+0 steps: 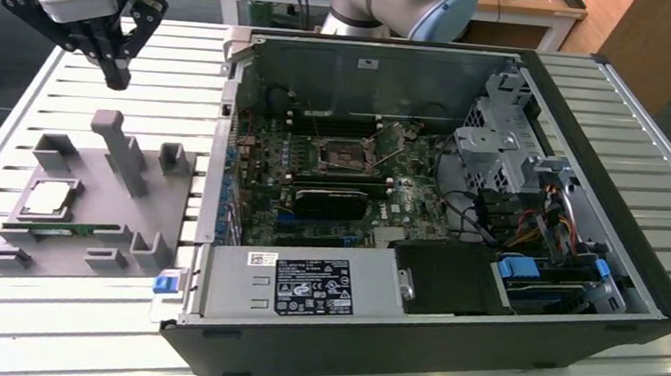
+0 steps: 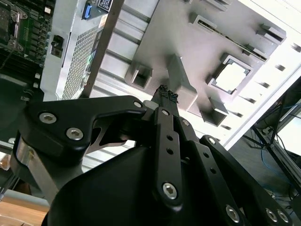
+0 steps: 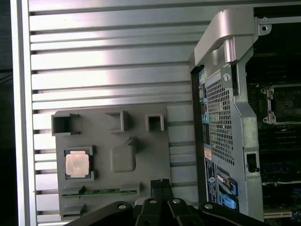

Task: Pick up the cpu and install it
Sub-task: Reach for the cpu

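Task scarcely begun: the cpu (image 1: 49, 198) sits in its tray (image 1: 103, 209) on the bench (image 1: 56, 328); the gripper (image 1: 115, 80) hovers nearby, jaws closed on nothing; the motherboard socket (image 1: 345, 155) looks vacant.

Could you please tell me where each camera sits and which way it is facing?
Exterior view: off the arm, looking down across the slatted metal table at the open black computer case and the grey plastic tray; the black gripper and the arm's grey joint show.
First wrist view: on the arm, looking straight down at the tray; the gripper, shut, shows.
Second wrist view: behind the gripper, looking along it toward the tray.
Shared: all three show the small square silver-topped cpu lying in the tray.
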Tool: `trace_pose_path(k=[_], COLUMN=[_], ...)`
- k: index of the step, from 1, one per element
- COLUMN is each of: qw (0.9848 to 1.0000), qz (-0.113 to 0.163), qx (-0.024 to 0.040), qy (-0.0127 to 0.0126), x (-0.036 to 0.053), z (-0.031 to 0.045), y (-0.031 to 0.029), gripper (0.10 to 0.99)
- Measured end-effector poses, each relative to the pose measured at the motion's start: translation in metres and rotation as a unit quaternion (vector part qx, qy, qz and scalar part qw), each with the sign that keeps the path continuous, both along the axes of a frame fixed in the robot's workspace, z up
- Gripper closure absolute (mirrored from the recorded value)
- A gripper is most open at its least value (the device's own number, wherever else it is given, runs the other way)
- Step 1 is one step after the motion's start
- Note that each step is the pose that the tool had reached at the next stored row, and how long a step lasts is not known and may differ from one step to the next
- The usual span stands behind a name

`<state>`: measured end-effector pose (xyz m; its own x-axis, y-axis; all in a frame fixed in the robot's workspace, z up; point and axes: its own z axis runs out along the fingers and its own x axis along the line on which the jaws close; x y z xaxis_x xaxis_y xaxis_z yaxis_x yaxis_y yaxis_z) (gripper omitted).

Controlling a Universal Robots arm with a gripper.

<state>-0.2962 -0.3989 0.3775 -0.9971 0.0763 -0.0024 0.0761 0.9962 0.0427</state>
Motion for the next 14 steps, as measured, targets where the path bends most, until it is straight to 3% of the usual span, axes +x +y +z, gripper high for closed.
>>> trace_pose_path(k=[8, 14], qw=[1.0, 1.0], qz=[0.0, 0.0], qx=[0.0, 0.0], qy=[0.0003, 0.0003], x=[-0.0099, -0.0281], z=[-0.0006, -0.0013], y=[0.0, 0.0003], gripper=[0.98, 0.98])
